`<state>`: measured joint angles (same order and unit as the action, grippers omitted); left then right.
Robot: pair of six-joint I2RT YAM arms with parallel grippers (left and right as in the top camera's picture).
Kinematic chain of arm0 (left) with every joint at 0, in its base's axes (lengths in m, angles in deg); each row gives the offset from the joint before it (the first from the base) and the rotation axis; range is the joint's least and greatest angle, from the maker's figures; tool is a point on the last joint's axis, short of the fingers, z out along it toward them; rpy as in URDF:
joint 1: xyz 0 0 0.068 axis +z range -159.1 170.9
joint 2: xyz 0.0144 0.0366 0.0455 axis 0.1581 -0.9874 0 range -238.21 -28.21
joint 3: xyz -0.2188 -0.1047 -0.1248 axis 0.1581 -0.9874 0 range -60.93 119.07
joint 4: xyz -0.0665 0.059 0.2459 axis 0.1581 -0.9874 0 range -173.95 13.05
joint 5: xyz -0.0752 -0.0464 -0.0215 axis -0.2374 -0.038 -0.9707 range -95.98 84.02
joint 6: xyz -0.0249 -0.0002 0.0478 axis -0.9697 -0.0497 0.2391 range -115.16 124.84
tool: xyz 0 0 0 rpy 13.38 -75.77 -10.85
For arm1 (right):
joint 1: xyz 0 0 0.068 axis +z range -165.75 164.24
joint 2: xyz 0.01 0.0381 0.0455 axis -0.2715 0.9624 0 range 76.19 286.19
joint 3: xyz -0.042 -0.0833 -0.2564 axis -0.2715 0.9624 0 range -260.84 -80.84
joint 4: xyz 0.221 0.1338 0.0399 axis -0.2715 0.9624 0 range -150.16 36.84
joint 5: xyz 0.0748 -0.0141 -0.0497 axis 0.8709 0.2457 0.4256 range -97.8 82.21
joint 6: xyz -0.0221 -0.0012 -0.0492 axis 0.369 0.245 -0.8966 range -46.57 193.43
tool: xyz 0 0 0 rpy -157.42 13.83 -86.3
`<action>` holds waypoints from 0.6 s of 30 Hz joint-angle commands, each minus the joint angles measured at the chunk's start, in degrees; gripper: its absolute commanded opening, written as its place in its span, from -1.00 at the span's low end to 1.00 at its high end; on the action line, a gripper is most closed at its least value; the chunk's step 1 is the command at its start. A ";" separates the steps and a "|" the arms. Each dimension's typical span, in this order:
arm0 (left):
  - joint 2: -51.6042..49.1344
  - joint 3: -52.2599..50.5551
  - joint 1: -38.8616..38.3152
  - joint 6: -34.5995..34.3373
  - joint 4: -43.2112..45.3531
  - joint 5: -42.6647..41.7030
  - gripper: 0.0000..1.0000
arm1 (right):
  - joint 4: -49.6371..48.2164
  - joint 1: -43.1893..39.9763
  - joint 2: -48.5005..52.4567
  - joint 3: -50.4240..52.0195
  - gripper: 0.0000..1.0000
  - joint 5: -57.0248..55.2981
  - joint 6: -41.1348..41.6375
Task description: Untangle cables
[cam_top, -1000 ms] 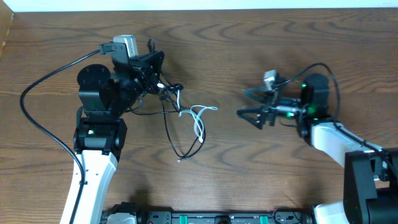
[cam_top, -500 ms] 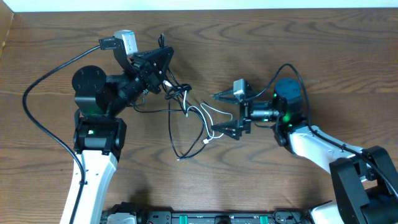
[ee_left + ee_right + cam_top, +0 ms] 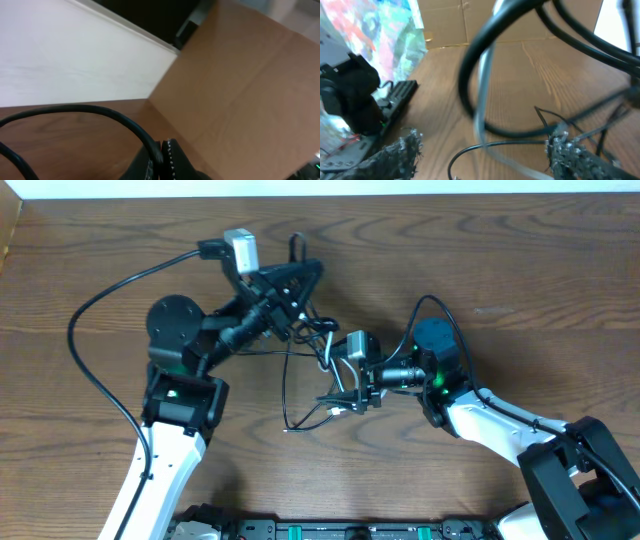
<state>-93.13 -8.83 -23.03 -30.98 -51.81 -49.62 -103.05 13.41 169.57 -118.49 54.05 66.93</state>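
Cables (image 3: 300, 370) hang and trail in a tangle near the middle of the wooden worktop (image 3: 480, 270), strung between the two arms. The left gripper (image 3: 300, 310) is closed on the upper end of the bundle, and several black strands run from its tips down and to the right. From there a long black loop (image 3: 284, 395) drops onto the wood and curls back towards the right arm, its lowest part lying flat on the surface. The white cable (image 3: 338, 365) is wound in among the black ones on the right side of the knot, just beside the right arm's fingers.

The right gripper (image 3: 336, 377) lies on its side, facing the tangle, with its jaws apart and one finger on either side of the bundle. In the right wrist view the fingers (image 3: 402, 155) stand wide, and between them pass the blurred white cable (image 3: 482, 100) and a black loop (image 3: 520, 134) — neither is visibly pinched by the pads.

The left wrist view shows none of the knot: only a thick black lead (image 3: 100, 114) arcing across, a pale wall and brown cardboard (image 3: 250, 90) — its own fingertips just show at the bottom.
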 commanded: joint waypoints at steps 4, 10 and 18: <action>0.52 1.60 -1.27 0.22 3.50 -0.28 -0.85 | 0.11 0.61 0.48 -0.02 -0.67 -1.95 -1.53; 0.52 1.60 -1.25 10.38 2.80 -0.31 -0.85 | 1.25 0.15 0.48 -0.02 -0.98 -1.92 -1.49; 0.50 1.60 -1.25 18.91 -1.55 2.73 -0.85 | 2.36 -2.60 0.48 -0.02 -0.98 2.84 -1.27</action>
<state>-93.13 -8.83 -24.21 -17.78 -52.29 -49.31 -100.65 12.04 169.57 -118.49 53.35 65.85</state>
